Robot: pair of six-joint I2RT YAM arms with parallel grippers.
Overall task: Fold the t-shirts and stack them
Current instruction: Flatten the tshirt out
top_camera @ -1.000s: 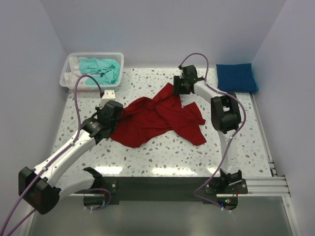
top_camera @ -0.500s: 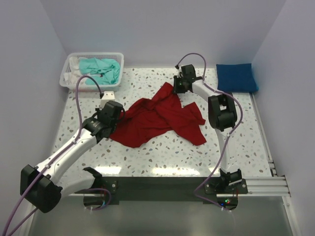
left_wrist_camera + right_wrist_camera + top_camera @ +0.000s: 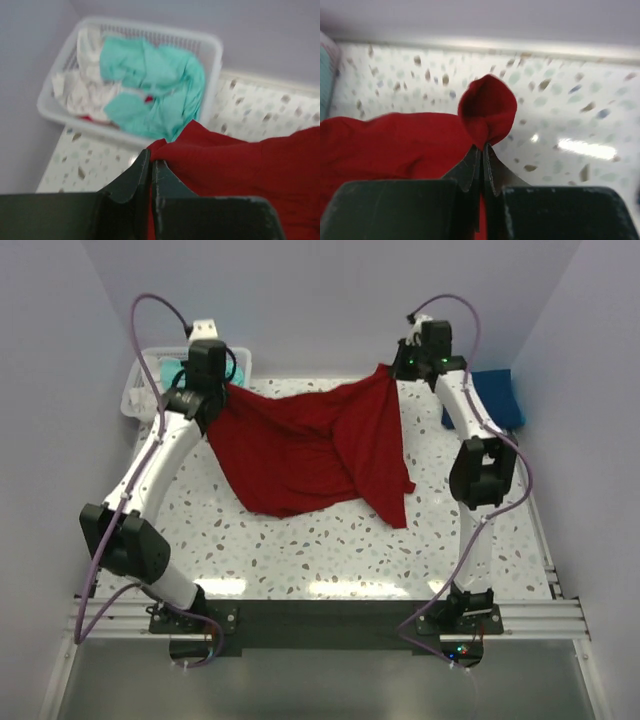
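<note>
Both pincers are closed on the deep red t-shirt [image 3: 310, 450]: the left gripper [image 3: 151, 161] pinches an edge near the far left corner of the worktop [image 3: 330, 550], the right gripper [image 3: 482, 149] a fold near the far edge, right of centre. The shirt spreads between them, draping toward the middle. The teal t-shirt [image 3: 150, 85] lies in the white basket [image 3: 212, 47] at the far left corner, and the royal blue t-shirt [image 3: 500, 390] at the far right corner.

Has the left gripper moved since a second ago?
Yes. The left gripper went from mid-table toward the far edge, now by the white basket, carrying the red t-shirt.
</note>
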